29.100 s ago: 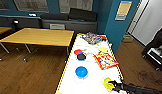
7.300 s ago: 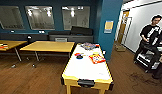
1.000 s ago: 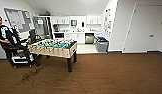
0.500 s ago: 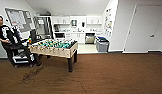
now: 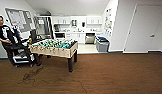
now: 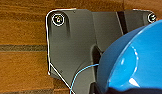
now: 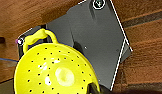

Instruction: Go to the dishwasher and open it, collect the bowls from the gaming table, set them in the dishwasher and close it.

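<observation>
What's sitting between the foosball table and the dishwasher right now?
In the head view, bare floor: brown floor by the foosball table, then pale kitchen floor up to the dishwasher. A grey bin stands off to the side.

We saw a bright blue bowl with shiny white spots, over a brown wood floor with dark stripes. We saw a yellow colander dotted with little dark holes. The robot's plate was dark grey. Ahead, the foosball table had a green field and pale wooden sides with dark legs. The kitchen cabinets were white, and the dishwasher was silver-grey. A grey bin had a blue top. A person wore black and white.
</observation>
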Controlling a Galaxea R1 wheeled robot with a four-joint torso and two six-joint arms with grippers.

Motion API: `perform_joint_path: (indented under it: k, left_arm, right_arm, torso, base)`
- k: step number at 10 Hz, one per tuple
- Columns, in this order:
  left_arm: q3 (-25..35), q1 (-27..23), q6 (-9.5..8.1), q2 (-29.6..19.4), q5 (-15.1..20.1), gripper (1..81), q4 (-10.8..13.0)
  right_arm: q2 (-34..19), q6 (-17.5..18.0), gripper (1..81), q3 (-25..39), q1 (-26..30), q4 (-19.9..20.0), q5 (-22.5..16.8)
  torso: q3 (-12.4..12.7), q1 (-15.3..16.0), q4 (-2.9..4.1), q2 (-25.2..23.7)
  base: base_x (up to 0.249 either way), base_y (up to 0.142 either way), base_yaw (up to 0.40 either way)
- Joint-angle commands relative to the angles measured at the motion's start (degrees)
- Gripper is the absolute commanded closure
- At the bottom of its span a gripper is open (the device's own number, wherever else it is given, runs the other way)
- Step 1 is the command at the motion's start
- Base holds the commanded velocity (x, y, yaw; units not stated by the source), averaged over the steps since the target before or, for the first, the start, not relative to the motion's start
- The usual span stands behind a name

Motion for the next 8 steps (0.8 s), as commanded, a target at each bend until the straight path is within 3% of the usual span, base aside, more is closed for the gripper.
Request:
perform_joint_path:
  k: [1, 8]
  left_arm:
    - [-0.11, -2.29, -0.16, -0.38, 2.96, 81.1, -0.12]
    - [-0.11, -2.29, -0.16, -0.29, 2.96, 81.1, -0.04]
  right_arm:
    - [-0.59, -0.11, 81.1, 0.01, 2.59, -0.61, -2.90]
    - [-0.77, -0.02, 81.1, -0.61, 2.50, -0.61, -2.81]
  torso:
    - [0.00, 0.00, 0.00, 0.00]
    - [0.02, -0.07, 0.00, -0.09]
  base:
    - [0.000, 0.000, 0.000]
    - [0.150, 0.000, 0.000]
